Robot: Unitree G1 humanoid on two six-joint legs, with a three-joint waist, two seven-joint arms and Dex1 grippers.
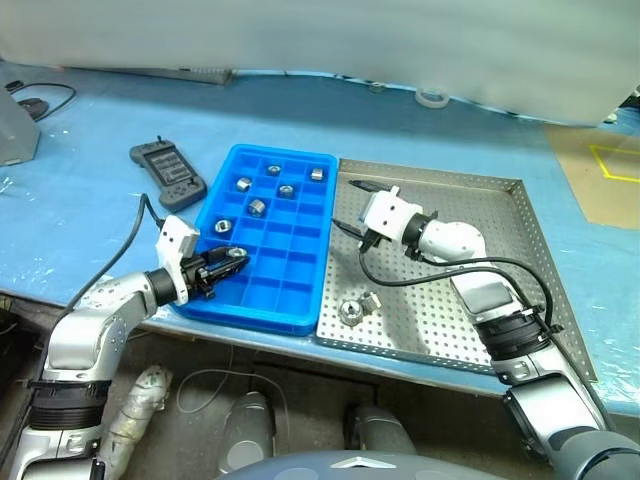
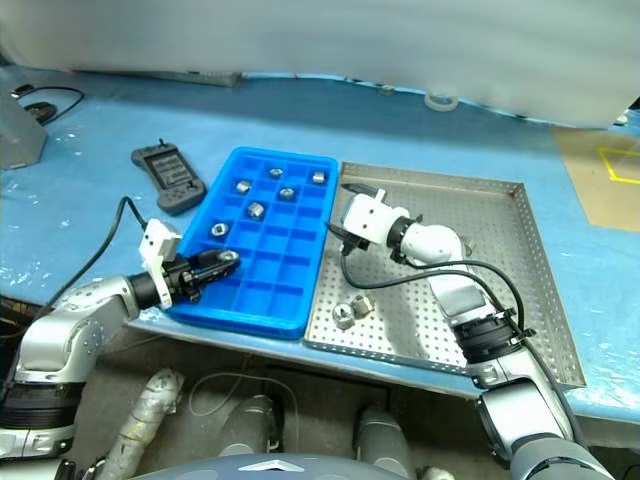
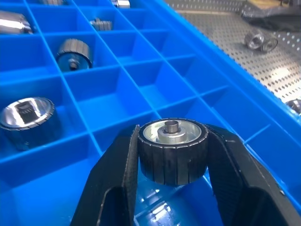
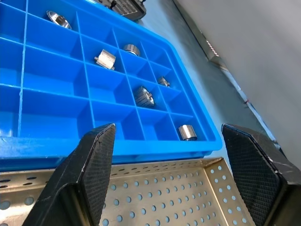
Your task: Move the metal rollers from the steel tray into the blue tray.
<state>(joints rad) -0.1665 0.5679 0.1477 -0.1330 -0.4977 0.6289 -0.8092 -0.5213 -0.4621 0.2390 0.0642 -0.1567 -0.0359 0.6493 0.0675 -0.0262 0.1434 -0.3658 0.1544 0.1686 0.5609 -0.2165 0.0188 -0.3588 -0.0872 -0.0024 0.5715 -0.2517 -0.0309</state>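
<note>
The blue tray (image 1: 291,156) lies left of the steel tray (image 1: 480,230), the two touching side by side. Several metal rollers (image 1: 257,207) sit in the blue tray's far compartments. Two more rollers (image 1: 358,309) lie close together near the steel tray's front left. My left gripper (image 1: 232,260) is low over the blue tray's near-left compartments, shut on a roller (image 3: 172,150) with a dark ribbed side. My right gripper (image 1: 358,212) hangs open over the steel tray's left part, beside the blue tray, with nothing between its fingers (image 4: 94,169).
A dark grey handheld controller (image 1: 167,173) lies on the blue table left of the blue tray. A tape roll (image 1: 433,98) sits at the back. A grey device (image 1: 15,130) stands far left. The table's front edge runs just before both trays.
</note>
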